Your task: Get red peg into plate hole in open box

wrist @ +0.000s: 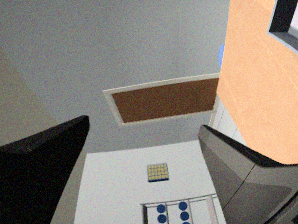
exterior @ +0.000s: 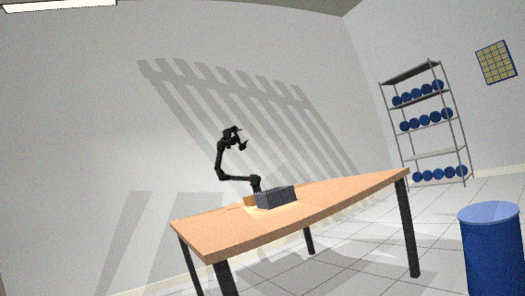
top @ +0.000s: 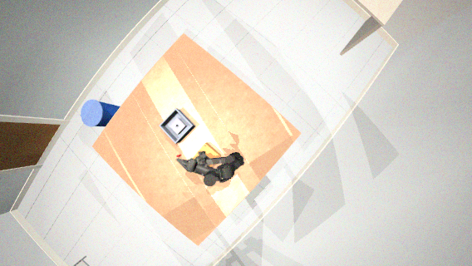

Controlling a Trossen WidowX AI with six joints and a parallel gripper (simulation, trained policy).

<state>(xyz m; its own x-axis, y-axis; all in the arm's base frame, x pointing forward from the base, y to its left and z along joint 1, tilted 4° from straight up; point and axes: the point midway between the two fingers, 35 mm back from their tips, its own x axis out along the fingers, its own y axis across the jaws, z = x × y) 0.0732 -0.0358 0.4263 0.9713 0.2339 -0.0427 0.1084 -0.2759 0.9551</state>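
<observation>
The red peg [top: 179, 155] shows only in the overhead view, as a small red spot on the wooden table [top: 233, 104] [exterior: 277, 222] just past my gripper's tip. I cannot tell how high it is. My gripper [top: 184, 160] [exterior: 241, 141] [wrist: 145, 126] is open wide, and the wrist view shows nothing between its fingers. The arm is raised high above the table and the gripper points out sideways over the room. The grey open box [top: 168, 131] [exterior: 274, 197] stands on the table a little beyond the peg. The hole [top: 177, 124] is a dark dot in its bottom plate.
A blue barrel [top: 93, 112] [exterior: 492, 245] stands on the floor beside the table. A metal shelf [exterior: 427, 125] with blue balls is against the far wall. A brown door [top: 21, 145] [wrist: 165, 100] is at the room's side.
</observation>
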